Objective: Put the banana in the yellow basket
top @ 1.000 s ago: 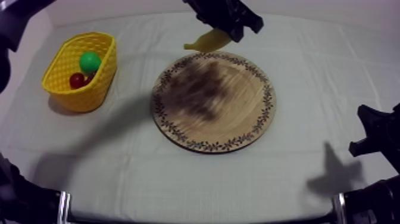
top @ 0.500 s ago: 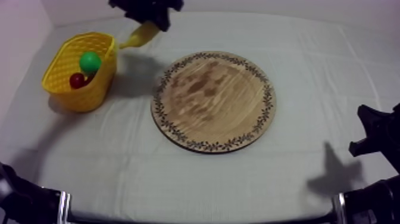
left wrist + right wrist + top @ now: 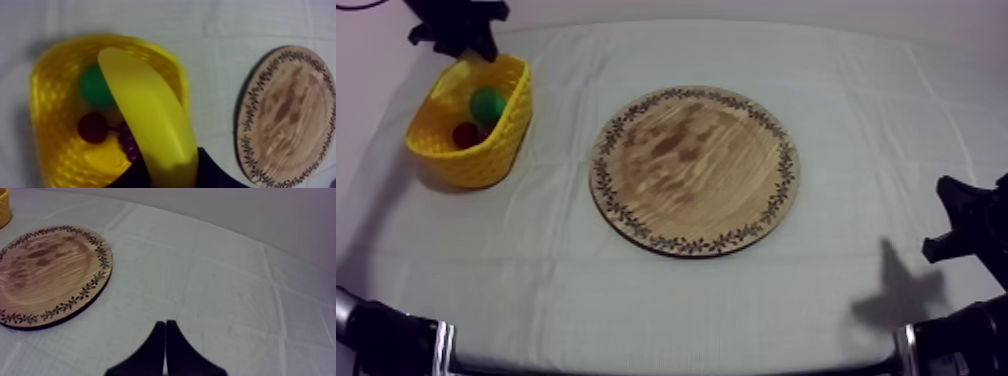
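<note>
My left jaws grip the banana (image 3: pixel 145 115) above the basket (image 3: pixel 42 130) at the surface's far-left corner, right jaws closed empty; I'd open next.

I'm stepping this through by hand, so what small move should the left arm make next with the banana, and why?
Probably ease the banana down a little toward the yellow basket before letting go. The left gripper is shut on it, and it hangs over the basket's opening, above the green fruit and the small red fruit, not yet inside.
</note>
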Tool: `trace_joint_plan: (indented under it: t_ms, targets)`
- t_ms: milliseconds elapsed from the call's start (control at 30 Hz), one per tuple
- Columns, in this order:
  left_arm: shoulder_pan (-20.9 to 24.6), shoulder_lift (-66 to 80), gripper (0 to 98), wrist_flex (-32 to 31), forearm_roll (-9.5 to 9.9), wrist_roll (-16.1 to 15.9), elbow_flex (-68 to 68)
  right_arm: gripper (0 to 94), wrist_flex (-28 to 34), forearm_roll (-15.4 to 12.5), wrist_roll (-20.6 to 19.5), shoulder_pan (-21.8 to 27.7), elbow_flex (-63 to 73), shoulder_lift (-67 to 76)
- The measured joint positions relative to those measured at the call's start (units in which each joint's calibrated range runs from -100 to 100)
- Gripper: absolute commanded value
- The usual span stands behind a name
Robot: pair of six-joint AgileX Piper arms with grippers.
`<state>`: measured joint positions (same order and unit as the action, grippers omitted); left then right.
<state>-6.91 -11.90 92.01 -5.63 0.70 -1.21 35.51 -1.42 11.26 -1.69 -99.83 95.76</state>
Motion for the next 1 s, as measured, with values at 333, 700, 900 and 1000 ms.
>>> trace_joint_plan:
  t_ms: [333,700,900,1000]
  targets:
    - [7.4,0.8,14.1,3.6,0.86,-1.7,0.7,0.2,0.0,0.0,0.0,0.0,0.0,0.0]
    - [7.2,-2.2,14.4,3.8,0.02,-2.6,-0.4,0.2,0.0,0.0,0.0,0.0,0.0,0.0]
    - [6.6,-5.8,14.3,2.3,-0.34,-3.0,-2.6,0.2,0.0,0.0,0.0,0.0,0.0,0.0]
    - [6.2,-8.0,15.9,1.4,-0.29,-3.0,-3.2,0.2,0.0,0.0,0.0,0.0,0.0,0.0]
